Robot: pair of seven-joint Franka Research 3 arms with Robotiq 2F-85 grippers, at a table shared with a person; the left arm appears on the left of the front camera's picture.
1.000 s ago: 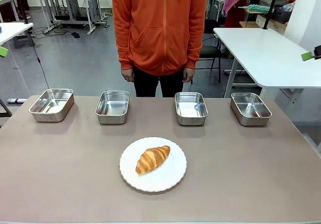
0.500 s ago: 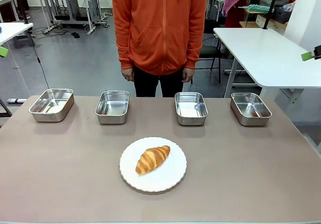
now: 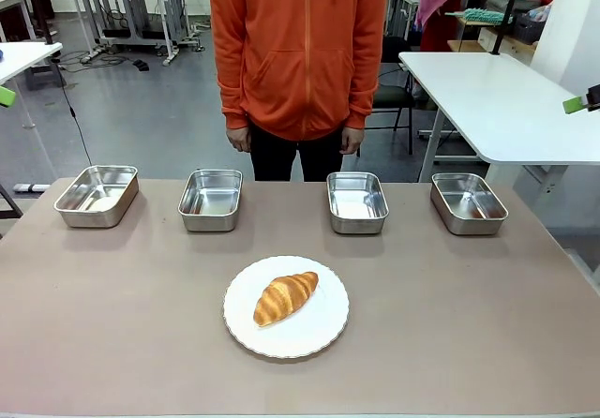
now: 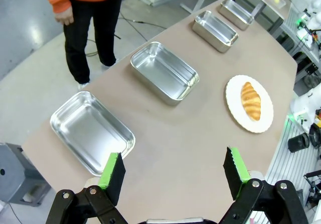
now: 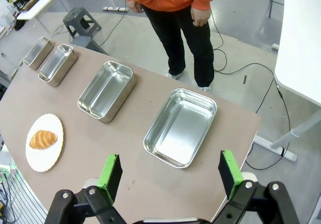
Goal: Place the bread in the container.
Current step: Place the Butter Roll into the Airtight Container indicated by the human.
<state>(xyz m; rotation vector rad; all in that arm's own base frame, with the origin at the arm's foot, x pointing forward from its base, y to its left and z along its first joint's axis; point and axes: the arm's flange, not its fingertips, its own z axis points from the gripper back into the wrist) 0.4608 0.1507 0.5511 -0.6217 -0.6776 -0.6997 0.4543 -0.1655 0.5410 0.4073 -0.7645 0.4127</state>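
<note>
The left gripper (image 4: 173,171) and the right gripper (image 5: 169,176) hang with jaws wide apart, holding nothing, one over each end of the brown table (image 3: 112,324). The bread (image 3: 285,297), curved and golden, lies well away from both, on a round white plate (image 3: 323,338) by the table's near edge, with bare room all round. Four shiny metal trays (image 3: 208,222) line the far edge. Behind it a person (image 3: 298,52) stands.

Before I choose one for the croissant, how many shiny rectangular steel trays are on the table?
4, in a row along the brown table's far side: far-left steel tray, centre-left tray, centre-right tray, far-right tray. None seems hidden.
</note>
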